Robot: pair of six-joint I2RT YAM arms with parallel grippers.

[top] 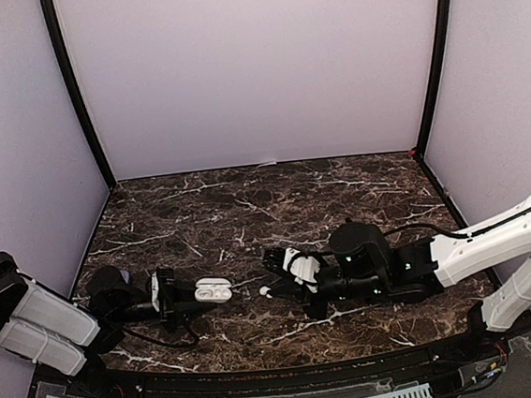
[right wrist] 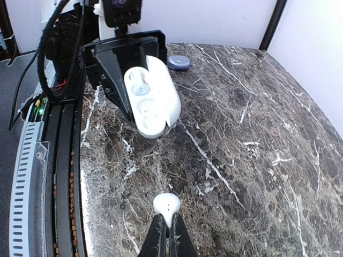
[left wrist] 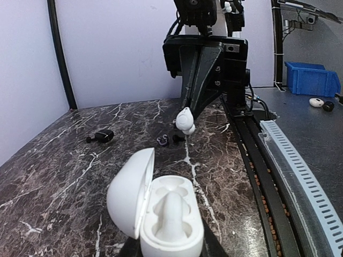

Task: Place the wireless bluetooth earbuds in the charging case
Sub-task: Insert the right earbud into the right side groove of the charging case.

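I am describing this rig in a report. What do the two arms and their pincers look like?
The left arm and right arm have white, rounded link covers with black joints. The wrists are black. The left pincer and right pincer are black too, each with two flat fingers that taper to a narrow tip. Loose black cables run along the arms.

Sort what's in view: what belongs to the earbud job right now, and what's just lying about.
In the job:
white case, open, held by the left gripper
white bud, pinched in the right gripper

Lying about:
dark bud and purple bud on the table
blue-grey case, shut
blue bin off the table
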